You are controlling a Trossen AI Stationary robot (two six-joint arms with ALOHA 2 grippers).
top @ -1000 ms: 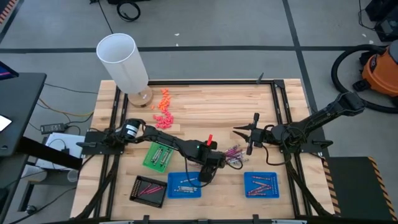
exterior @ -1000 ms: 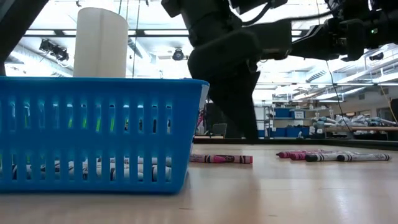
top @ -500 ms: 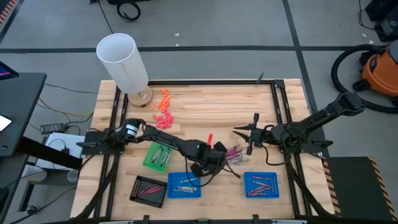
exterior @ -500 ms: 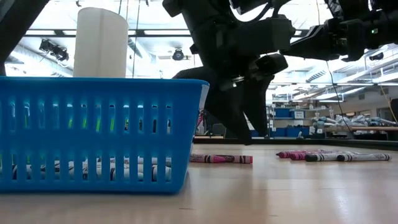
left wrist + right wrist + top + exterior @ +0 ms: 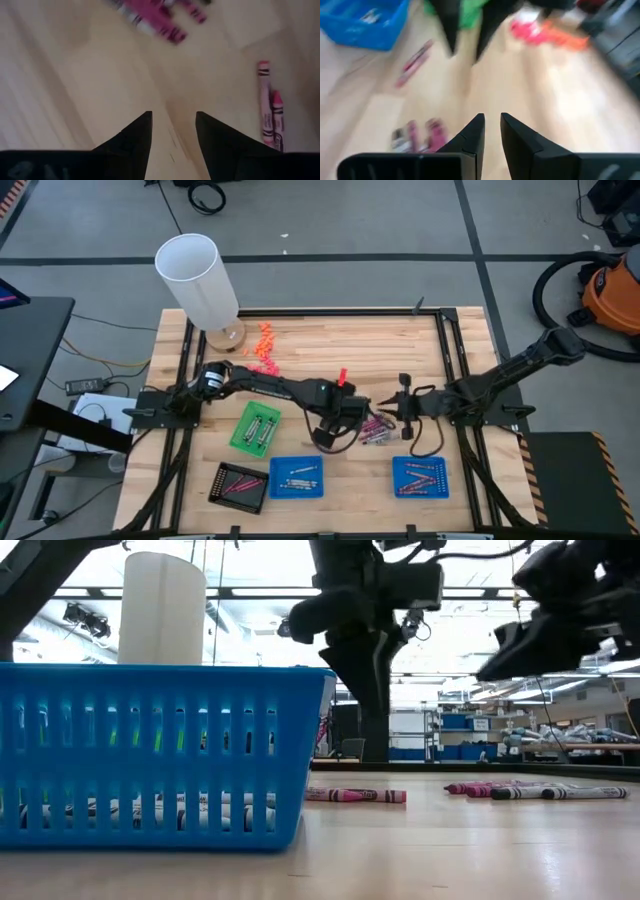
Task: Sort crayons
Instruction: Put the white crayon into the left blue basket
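Now both hands (image 5: 340,430) above crayons (image 5: 375,430)

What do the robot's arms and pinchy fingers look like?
Both arms are dark, nearly black, built of slim jointed links with thin black cables. The left arm carries a small red part near its wrist. Each gripper, left and right, ends in two flat, pointed black fingers like a beak.

Loose crayons (image 5: 375,430) lie between both end effectors, trays (image 5: 296,477) in front
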